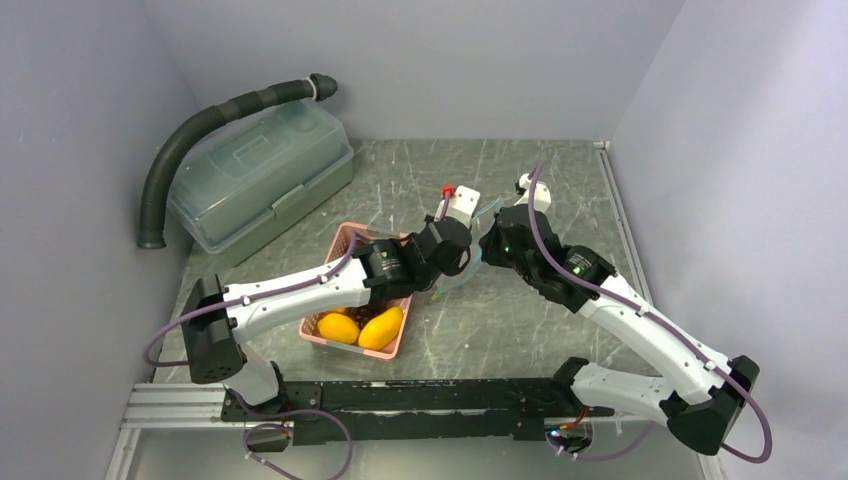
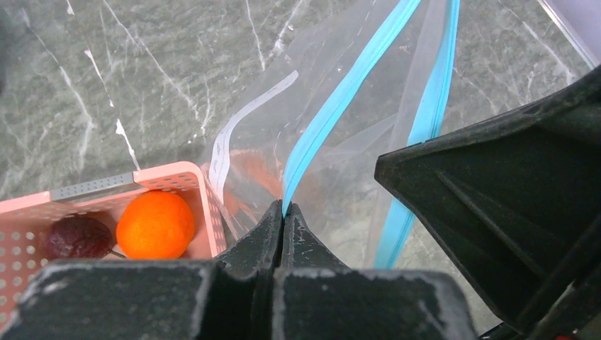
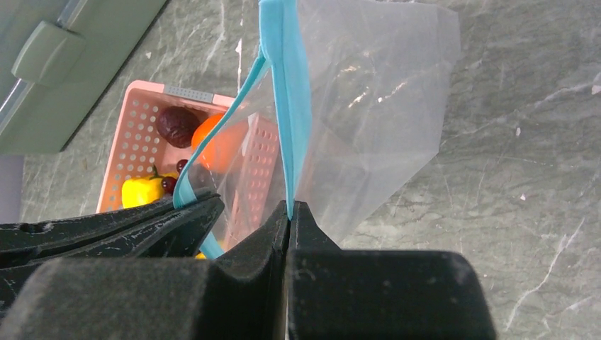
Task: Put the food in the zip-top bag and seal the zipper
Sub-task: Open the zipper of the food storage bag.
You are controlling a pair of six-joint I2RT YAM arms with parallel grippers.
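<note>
Yellow oval mango-like toy pieces [image 1: 380,328] lie at the near end of the pink perforated plastic basket [image 1: 352,349], left of centre on the grey marbled bench [image 1: 500,330]. Farther in sit the round orange toy fruit [image 2: 154,224] and the small dark reddish-purple round fruit [image 2: 76,237]. None of the food shows inside the bag.

Just right of the basket's far end, the clear, floppy zip-top bag [image 3: 368,106] hangs between the two wrists. The left jaws are clenched on one lip of the teal zipper strip [image 2: 340,99] and the right jaws are clenched on the other. The two lips stand apart in a narrow V. Whether the bag's bottom touches the bench I cannot tell.

The step in hand, I judge, is opening the mouth; loading has not begun. Next, the lips need drawing wider. Then one arm must let go to fetch fruit while the other holds the thin film, which may sag shut.

At the far left stands the translucent green-grey lidded box [image 1: 260,170].
</note>
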